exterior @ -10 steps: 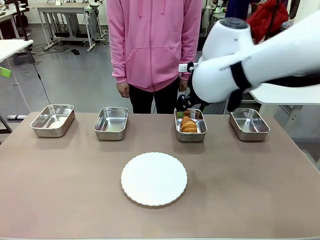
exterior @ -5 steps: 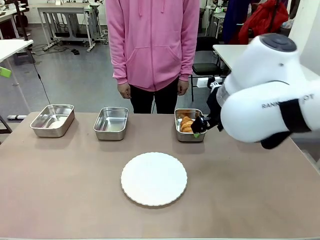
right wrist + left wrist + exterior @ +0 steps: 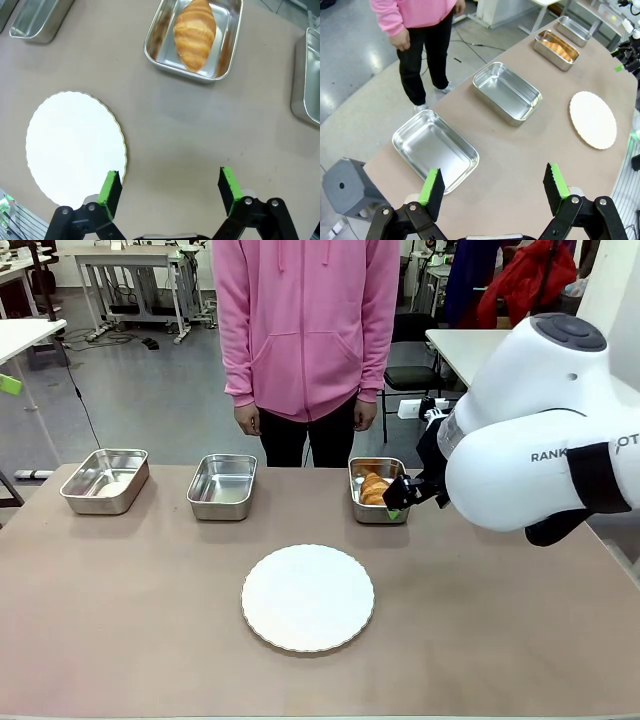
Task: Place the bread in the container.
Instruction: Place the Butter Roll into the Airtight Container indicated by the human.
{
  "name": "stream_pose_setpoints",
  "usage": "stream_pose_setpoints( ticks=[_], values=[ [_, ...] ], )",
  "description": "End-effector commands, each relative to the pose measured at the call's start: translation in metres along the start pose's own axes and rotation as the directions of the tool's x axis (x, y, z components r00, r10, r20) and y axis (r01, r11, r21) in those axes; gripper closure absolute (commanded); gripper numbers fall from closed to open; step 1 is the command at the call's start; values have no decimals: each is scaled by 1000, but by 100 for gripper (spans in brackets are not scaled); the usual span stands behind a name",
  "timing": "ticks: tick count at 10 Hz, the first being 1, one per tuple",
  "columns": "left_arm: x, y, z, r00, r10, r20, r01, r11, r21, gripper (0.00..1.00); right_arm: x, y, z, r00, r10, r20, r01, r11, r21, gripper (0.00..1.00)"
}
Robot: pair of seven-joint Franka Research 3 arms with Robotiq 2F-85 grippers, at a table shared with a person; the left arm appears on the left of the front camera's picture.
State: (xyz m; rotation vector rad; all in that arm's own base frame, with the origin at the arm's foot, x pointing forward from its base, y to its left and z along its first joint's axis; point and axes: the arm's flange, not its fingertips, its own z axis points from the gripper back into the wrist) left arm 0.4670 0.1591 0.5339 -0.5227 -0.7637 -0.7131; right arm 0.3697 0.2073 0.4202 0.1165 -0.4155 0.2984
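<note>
- Croissant (image 3: 195, 32) lying flat inside the steel tray (image 3: 227, 55), third from the robot's left in the row of four; long axis along the tray's length, golden ridged crust up.
- Same croissant (image 3: 374, 488) seen in the front view, in the tray (image 3: 368, 512) at the far side of the table, in front of the person in the pink hoodie (image 3: 305, 325).
- Right gripper (image 3: 170, 187) wide apart, nothing between the green pads (image 3: 227, 182); hanging over bare tabletop on the near side of the tray, clear of it and of the croissant.
- From the front, right gripper (image 3: 400, 494) just beside the tray's right end, above the table, big white arm housing (image 3: 540, 430) behind it.
- Left gripper (image 3: 492, 190) also spread wide and empty, green pads (image 3: 431, 185) well apart, held high over the table's left end, above the near edge of the leftmost tray (image 3: 435, 150).
- White round plate (image 3: 308, 597) with scalloped rim in the middle of the table, bare, near side of the tray row.
- Two left trays (image 3: 105, 480) and (image 3: 222, 486) holding no bread.
- Fourth tray (image 3: 310, 85) partly in the right wrist view at the edge; contents not clear.
- Person's hands (image 3: 246, 420) hanging at the sides, away from the table.
</note>
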Motion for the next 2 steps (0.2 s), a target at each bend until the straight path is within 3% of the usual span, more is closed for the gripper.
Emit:
stream_pose_setpoints(
  ticks=[1, 2],
  values=[
    [1, -1, 1, 1000, -14, 7, 14, 1000, -3, 0, 3, -1, -1, 1000, 12, 0, -12, 1000, -13, 0],
    [1, -1, 1, 1000, -14, 7, 14, 1000, -3, 0, 3, -1, -1, 1000, 12, 0, -12, 1000, -13, 0]
  ],
)
